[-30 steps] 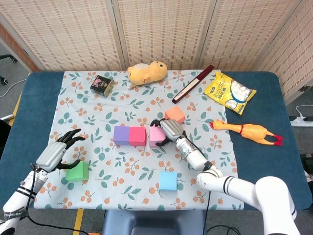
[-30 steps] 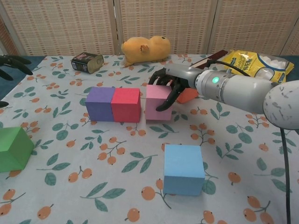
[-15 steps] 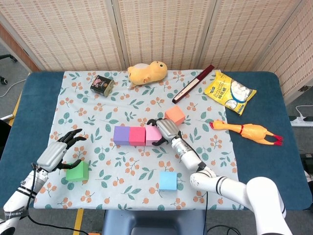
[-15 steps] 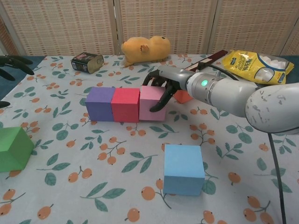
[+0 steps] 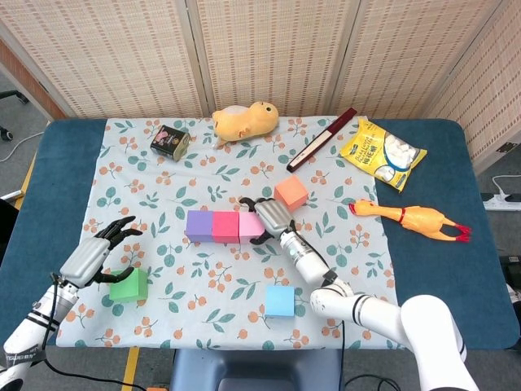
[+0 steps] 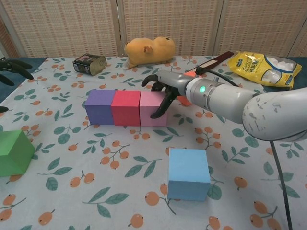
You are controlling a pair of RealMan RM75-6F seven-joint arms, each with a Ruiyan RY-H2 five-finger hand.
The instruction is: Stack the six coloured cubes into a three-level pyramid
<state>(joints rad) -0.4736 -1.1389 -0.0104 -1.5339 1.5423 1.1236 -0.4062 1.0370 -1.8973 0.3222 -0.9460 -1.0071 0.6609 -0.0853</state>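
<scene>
A: What did the head view show?

B: 3 cubes sat in a touching row on the flowered cloth (image 5: 163, 175) over the counter (image 5: 65, 163): purple cube (image 5: 199, 226), red cube (image 5: 225, 226), pink cube (image 5: 250, 226). The right hand (image 5: 273, 216) was curled against the pink cube's right side, fingers wrapped over its top and front, so it gripped that cube. The orange cube (image 5: 291, 193) stood just behind the hand, apart from the row. The blue cube (image 5: 280, 300) lay alone near the front edge. The green cube (image 5: 129, 284) was at the front left, with the left hand (image 5: 96, 254) just above and beside it, fingers spread and holding nothing.

A: Anything else there?

B: A tin (image 5: 170, 140), a yellow plush toy (image 5: 244, 120), a dark red stick (image 5: 321, 138), a snack bag (image 5: 383, 153) and a rubber chicken (image 5: 411, 218) lay along the back and right side.

A: And the chest view?

B: The same row: purple cube (image 6: 100, 107), red cube (image 6: 125, 108), pink cube (image 6: 152, 108), all flush. The right hand (image 6: 162, 88) clasped the pink cube's far right corner. Only a sliver of the orange cube (image 6: 183, 100) showed behind the arm. The blue cube (image 6: 189, 173) sat in front, the green cube (image 6: 15, 152) at the left edge. Only the dark fingertips (image 6: 12, 64) of the left hand showed, spread apart.
</scene>
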